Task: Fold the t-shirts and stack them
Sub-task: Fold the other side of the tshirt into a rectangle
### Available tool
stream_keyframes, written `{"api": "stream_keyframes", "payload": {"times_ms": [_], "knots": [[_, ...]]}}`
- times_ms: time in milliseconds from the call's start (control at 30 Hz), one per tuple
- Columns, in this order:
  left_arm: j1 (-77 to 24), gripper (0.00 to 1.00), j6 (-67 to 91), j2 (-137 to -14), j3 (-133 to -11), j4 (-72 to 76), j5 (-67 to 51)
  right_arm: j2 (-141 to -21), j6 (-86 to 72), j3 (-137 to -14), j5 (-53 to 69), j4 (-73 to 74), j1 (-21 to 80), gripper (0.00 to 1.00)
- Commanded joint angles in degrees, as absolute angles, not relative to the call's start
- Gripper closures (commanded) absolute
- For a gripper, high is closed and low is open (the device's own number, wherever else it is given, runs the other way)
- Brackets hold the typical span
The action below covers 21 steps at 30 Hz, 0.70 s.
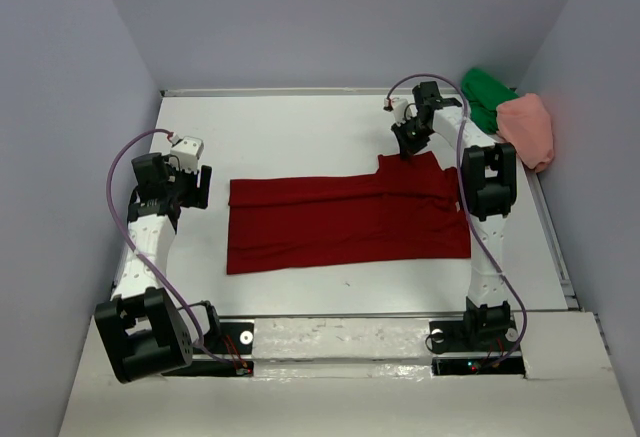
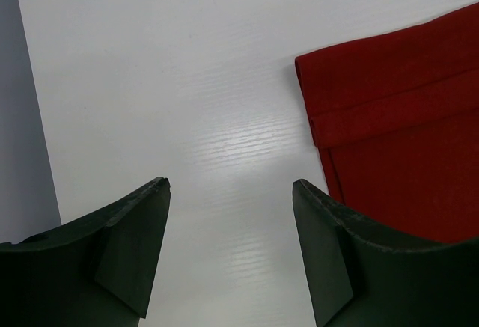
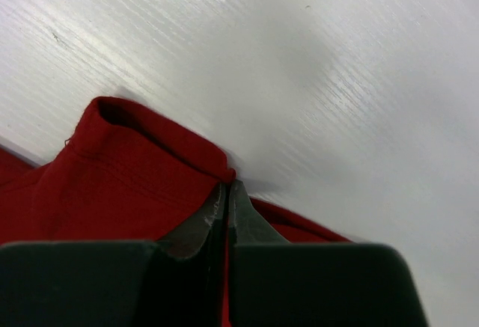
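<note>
- Right gripper (image 3: 227, 192): fingers were pressed together on the far-right edge of the dark red t-shirt (image 1: 345, 222); only its wrist view showed the pinch.
- Left gripper (image 2: 230, 185): fingers stood apart, just left of that shirt.
- Dark red t-shirt: lay flat, folded lengthwise.
- Green t-shirt (image 1: 485, 97), pink t-shirt (image 1: 528, 127): were heaped beyond its right end; only the overhead view showed them.

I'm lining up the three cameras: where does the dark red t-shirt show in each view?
Top external: dark red t-shirt lies flat mid-table, between the arms.
Left wrist: its folded corner fills the right side, beyond the open left gripper.
Right wrist: its edge sits lower left, pinched by the shut right gripper.
Shared landmark: the white table.
</note>
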<state>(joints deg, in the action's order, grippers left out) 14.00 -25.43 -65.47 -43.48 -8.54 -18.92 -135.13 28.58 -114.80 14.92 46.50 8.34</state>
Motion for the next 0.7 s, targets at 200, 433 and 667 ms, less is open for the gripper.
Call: {"api": "stream_keyframes", "payload": {"times_ms": [200,433,667], "knots": [[14.5,0.23,-25.7,-62.1,-43.6,-7.7,-19.8,-133.4,28.7,-115.6,13.2,49.8,8.2,1.0],[14.5,0.23,-25.7,-61.5,-43.8,-8.0,-20.7,-124.9,28.8,-113.4,13.1,51.2,8.2,1.0],[14.5,0.23,-25.6,-60.4,-44.0,-8.1,-22.3,-117.1,29.1,-109.8,12.9,54.4,8.7,1.0]]}}
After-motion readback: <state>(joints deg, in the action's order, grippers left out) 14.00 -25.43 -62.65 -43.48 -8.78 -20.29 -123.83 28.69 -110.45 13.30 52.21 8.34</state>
